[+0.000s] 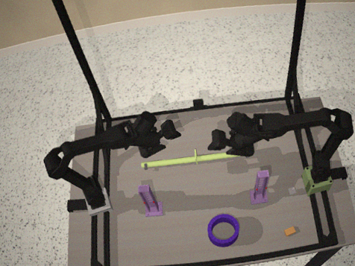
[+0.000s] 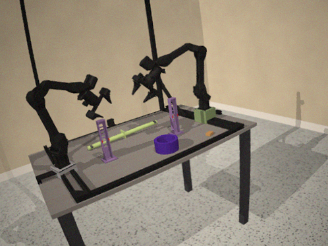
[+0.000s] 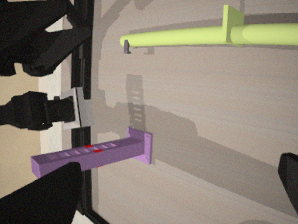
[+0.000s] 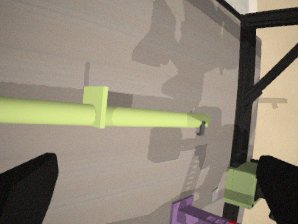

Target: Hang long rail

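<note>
Hovering above the long yellow-green rail (image 1: 179, 161) (image 2: 135, 130) (image 3: 175, 36) (image 4: 150, 117), both black grippers are spread wide with nothing in them: left gripper (image 1: 219, 151) (image 2: 139, 97) (image 3: 181, 161) toward the rail's end on the grey-base side, right gripper (image 1: 172, 141) (image 2: 106, 110) (image 4: 157, 157) toward its green-base end. Rail is down on the grey-brown table (image 1: 183, 243) (image 2: 123, 168), unhung, dark hook at each end, upright fin near mid-length. Two upright purple slotted posts with red marks stand on one long side of the rail: one (image 1: 154, 213) (image 2: 109, 159) (image 3: 110, 155) near its grey-base end, the other (image 1: 259, 198) (image 2: 175, 126) (image 4: 184, 210) near its green-base end. Dark-purple ring (image 1: 210, 232) (image 2: 166, 146) and small orange block (image 1: 289, 231) (image 2: 209, 133) sit farther off the rail, same side.
</note>
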### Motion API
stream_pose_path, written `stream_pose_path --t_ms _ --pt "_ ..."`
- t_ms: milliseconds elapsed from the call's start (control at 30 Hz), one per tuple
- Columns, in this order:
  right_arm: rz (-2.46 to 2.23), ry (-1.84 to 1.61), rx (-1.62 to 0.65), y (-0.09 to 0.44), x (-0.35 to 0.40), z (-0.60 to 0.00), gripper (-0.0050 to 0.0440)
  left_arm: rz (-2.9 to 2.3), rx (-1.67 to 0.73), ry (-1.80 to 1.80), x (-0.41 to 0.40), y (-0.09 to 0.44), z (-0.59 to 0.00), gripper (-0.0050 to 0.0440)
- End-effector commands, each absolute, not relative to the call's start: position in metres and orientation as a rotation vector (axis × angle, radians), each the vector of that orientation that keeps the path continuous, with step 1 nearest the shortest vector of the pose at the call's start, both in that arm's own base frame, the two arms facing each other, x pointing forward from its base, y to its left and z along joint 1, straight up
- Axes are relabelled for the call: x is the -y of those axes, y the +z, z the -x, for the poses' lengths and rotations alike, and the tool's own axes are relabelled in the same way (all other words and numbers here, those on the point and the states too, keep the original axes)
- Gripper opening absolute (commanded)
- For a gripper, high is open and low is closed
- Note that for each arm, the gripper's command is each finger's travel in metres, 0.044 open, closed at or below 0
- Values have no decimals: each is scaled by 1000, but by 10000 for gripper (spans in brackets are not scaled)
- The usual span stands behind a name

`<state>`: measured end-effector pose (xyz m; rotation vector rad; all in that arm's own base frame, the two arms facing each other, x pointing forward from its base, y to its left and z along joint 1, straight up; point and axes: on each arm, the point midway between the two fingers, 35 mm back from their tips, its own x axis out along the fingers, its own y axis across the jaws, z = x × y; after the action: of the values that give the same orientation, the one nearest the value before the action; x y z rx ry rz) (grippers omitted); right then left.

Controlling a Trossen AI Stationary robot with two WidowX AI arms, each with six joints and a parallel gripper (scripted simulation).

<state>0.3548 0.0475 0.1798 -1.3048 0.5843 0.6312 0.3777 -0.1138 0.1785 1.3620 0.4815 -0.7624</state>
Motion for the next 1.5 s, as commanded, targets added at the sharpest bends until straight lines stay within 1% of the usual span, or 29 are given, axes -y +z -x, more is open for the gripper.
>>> stream_pose_path --t_ms 0,100,167,233,367,533,667,733,800,1467 --pt "1485 819 -617 161 -56 -353 440 -1565 -480 -961 134 156 -377 440" --pt "1607 971 -627 148 -61 -348 440 -1703 -463 -1118 146 139 -373 440" --pt "1607 971 -627 148 -61 -348 440 -1703 -463 -1118 146 139 -373 440" --pt "1715 1127 -621 135 -65 -343 440 -1847 -418 -1293 158 123 -368 440" --pt "1854 1373 -585 119 -71 -334 440 -1987 -352 -1524 174 101 -358 440" --pt "1975 1671 -498 104 -77 -322 440 -2142 -205 -1839 191 77 -344 440" --pt "2038 1917 -390 94 -80 -312 440 -2226 -41 -2096 202 59 -330 440" --pt "2038 1917 -390 94 -80 -312 440 -2226 -41 -2096 202 59 -330 440" --pt "2057 2038 -325 89 -82 -307 440 -2271 105 -2252 207 51 -324 440" --pt "2059 2059 -313 89 -82 -306 440 -2274 123 -2274 207 50 -322 440"
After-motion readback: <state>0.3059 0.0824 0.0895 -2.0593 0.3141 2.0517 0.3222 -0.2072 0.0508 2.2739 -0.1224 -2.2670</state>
